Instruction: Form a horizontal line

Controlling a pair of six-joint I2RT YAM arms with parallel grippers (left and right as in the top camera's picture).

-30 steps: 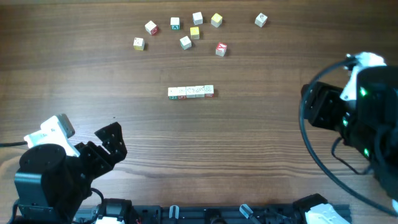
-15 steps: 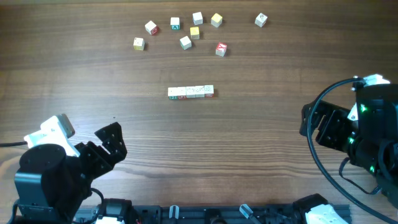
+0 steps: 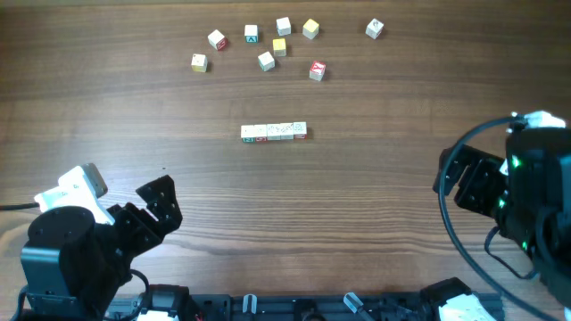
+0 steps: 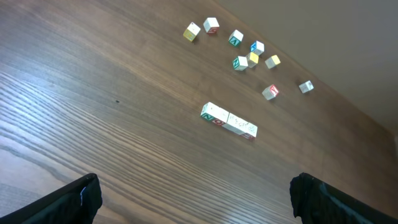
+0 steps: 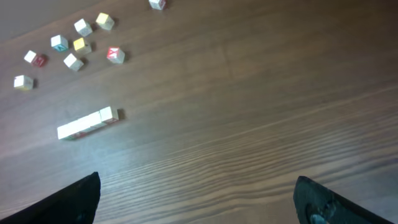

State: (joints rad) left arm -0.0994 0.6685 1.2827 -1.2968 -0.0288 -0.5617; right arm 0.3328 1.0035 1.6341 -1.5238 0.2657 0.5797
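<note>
We see row of five cubes (image 3: 274, 132) mid surface (image 3: 375, 232), scattered cubes (image 3: 266, 61) beyond it. We note left hand (image 3: 153, 207) bottom-left, fingers apart, empty; right hand (image 3: 468, 183) at right edge, fingers apart, empty; both well apart from row.

A dark brown wooden table (image 3: 357, 223), grain running lengthwise, sits under soft even light. Beyond the table's far edge lies a plain beige surface (image 4: 336, 31).
</note>
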